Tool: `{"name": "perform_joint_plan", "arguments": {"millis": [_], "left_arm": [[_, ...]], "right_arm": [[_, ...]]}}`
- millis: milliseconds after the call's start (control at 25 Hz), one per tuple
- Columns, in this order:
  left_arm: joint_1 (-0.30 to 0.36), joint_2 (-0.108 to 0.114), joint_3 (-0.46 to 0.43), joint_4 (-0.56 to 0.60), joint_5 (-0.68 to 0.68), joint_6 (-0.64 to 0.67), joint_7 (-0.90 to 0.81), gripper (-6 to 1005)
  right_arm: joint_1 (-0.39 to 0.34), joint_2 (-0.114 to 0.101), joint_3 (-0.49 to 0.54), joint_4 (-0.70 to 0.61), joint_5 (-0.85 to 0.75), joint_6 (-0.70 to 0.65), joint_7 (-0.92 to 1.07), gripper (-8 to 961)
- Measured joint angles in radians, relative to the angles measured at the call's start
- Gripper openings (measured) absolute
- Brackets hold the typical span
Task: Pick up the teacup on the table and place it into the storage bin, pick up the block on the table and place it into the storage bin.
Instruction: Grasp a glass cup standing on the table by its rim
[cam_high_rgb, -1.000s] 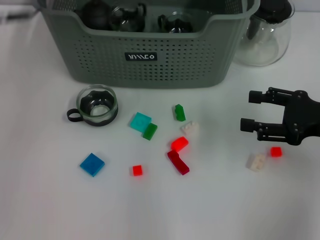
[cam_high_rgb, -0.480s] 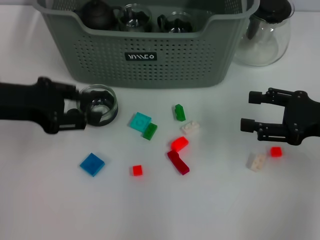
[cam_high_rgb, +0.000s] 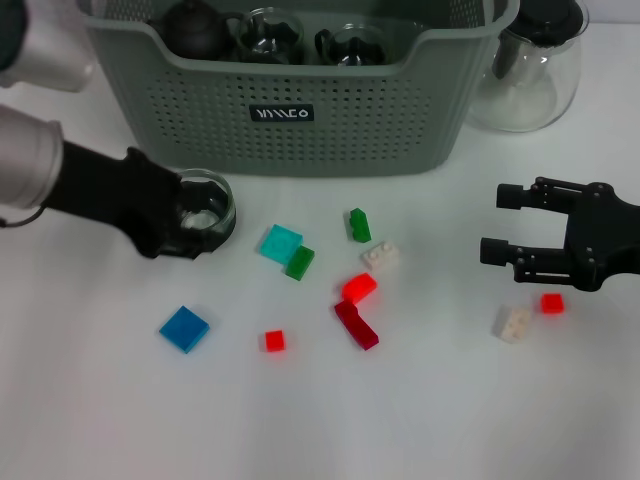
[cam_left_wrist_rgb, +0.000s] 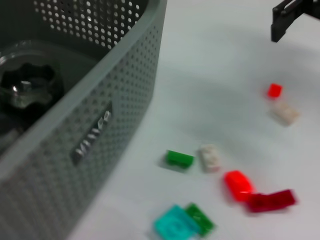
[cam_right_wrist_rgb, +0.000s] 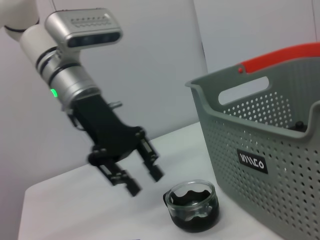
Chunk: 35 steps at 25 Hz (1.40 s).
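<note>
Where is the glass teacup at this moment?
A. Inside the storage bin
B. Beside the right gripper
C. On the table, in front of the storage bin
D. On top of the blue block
C: the teacup stands on the table before the storage bin, with the open left gripper beside it.

Lab-like test bench: bare white table (cam_high_rgb: 420, 420), plain grey walls (cam_right_wrist_rgb: 150, 50).

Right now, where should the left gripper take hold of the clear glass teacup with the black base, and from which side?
Probably its rim wall, from above, on the handle side facing the open left gripper. The clear glass teacup stands upright, mouth open, and the grey-green storage bin crowds its far side.
</note>
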Motion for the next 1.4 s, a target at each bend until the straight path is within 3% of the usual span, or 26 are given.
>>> {"name": "perform_joint_plan", "arguments": {"millis": [200,520,880,1400], "left_arm": [[-0.008,-0.002,0.092,-0.053,0.02,-0.15,-0.001,461],[-0.048,-0.001,0.159,-0.154,0.131,-0.206,-0.043,443],[-0.073,0.001,0.183,-0.139,0.128,-0.024,-0.065,423],[-0.073,-0.002,0.233,-0.186,0.149,-0.114,-0.077,394]], "right_arm": [[0.002,0.0,0.005,0.008,-0.009,0.001,0.001,833],[-0.003,0.0,0.006,0.008,-0.009,0.002,0.001,833],[-0.003,-0.001,0.004,0.008,-0.009,0.002,0.002,834],[-0.003,-0.002,0.004,0.008,-0.009,0.001,0.0,834]]}}
